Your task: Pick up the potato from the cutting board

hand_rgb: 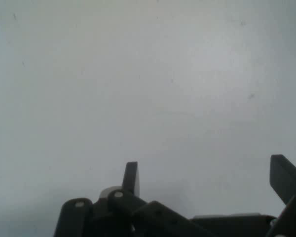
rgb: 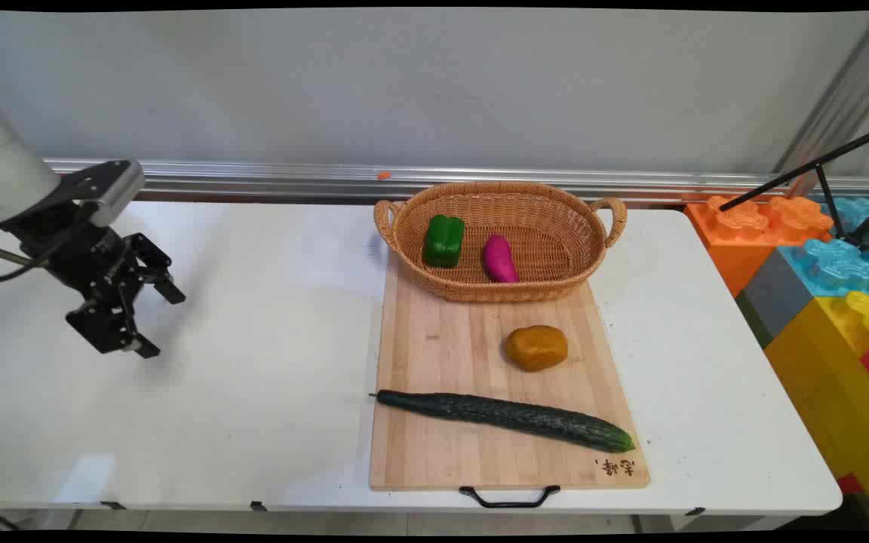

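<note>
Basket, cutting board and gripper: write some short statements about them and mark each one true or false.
1. The green pepper lies in the basket. True.
2. The cucumber lies in the basket. False: it lies on the cutting board.
3. The gripper holds the potato. False: it is open and empty, over bare table to the left.
4. The purple sweet potato sits beside the pepper. True.
5. The basket rests partly on the board. True.

Left of the cutting board point(rgb: 442, 354): bare white table point(rgb: 268, 339); on the board, basket point(rgb: 555, 285) at back, potato point(rgb: 536, 348) mid-board, cucumber point(rgb: 506, 415) across front.
</note>
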Controlling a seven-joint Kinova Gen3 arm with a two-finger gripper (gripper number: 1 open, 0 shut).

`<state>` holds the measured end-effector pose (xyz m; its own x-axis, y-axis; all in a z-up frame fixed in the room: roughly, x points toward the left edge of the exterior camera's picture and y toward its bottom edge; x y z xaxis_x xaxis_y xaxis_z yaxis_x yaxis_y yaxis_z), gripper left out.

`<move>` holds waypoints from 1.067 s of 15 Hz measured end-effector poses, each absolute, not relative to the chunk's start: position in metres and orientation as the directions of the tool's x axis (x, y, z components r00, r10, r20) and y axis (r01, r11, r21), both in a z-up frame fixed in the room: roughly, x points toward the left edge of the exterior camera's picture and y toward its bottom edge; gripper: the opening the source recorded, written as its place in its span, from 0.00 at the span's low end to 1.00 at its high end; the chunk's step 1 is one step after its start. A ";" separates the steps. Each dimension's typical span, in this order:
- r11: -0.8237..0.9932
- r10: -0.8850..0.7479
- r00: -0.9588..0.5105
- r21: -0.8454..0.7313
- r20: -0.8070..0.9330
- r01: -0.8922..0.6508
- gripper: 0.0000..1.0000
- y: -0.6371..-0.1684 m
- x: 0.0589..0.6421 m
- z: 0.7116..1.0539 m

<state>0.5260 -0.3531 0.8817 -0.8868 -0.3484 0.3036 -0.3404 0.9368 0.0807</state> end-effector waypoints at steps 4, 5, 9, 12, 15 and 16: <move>0.924 -0.380 -0.861 0.084 0.338 -0.374 1.00 -0.355 0.495 0.880; 0.916 -0.396 -0.848 0.091 0.352 -0.390 1.00 -0.358 0.481 0.880; 0.889 -0.450 -0.805 0.109 0.386 -0.445 1.00 -0.377 0.409 0.890; 0.880 -0.464 -0.792 0.107 0.395 -0.462 1.00 -0.391 0.359 0.898; 0.878 -0.463 -0.781 0.094 0.419 -0.470 1.00 -0.409 0.298 0.906; 0.877 -0.463 -0.778 0.090 0.425 -0.472 1.00 -0.413 0.287 0.907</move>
<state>0.2868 -0.4133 0.9067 -0.7783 -0.4626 0.4246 -0.4720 0.8770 0.0903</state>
